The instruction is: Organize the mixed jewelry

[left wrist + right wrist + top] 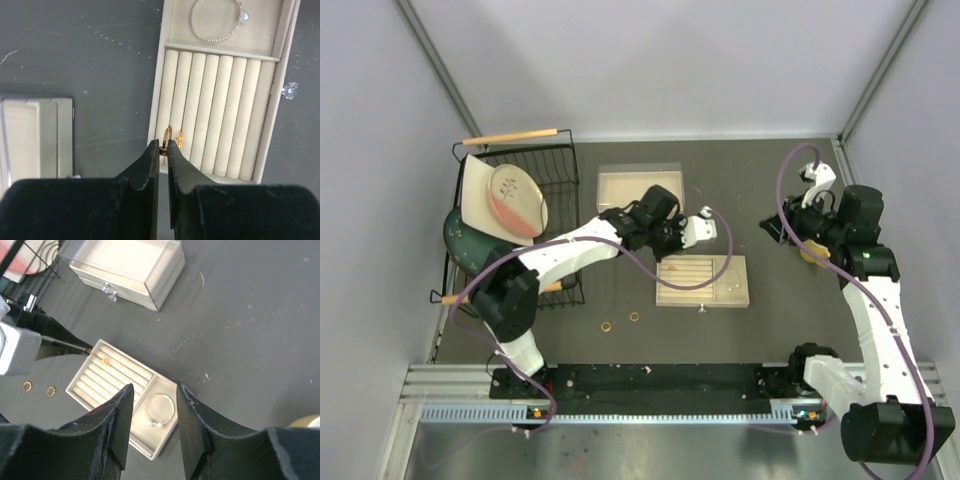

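Gold ring (pixel 170 133) sits half hidden between the left end effector (pixel 163 146) tips.

the table (pixel 760 180) is dark grey, with tiny white specks on it. a black wire rack (pixel 563 168) stands on its left side. a pale box (pixel 620 185) with a see-through lid sits near the back, in the middle. a pale tray (pixel 743 280) with long soft rows sits closer to the front, apart from the box, and a tiny shiny knob (pixel 701 308) sticks out of its near edge. a little gold ring (pixel 606 326) and a second ring (pixel 634 317) lie side by side on the bare table, near the tray's left front corner. something yellow (pixel 810 254) sits on the right side, mostly hidden.
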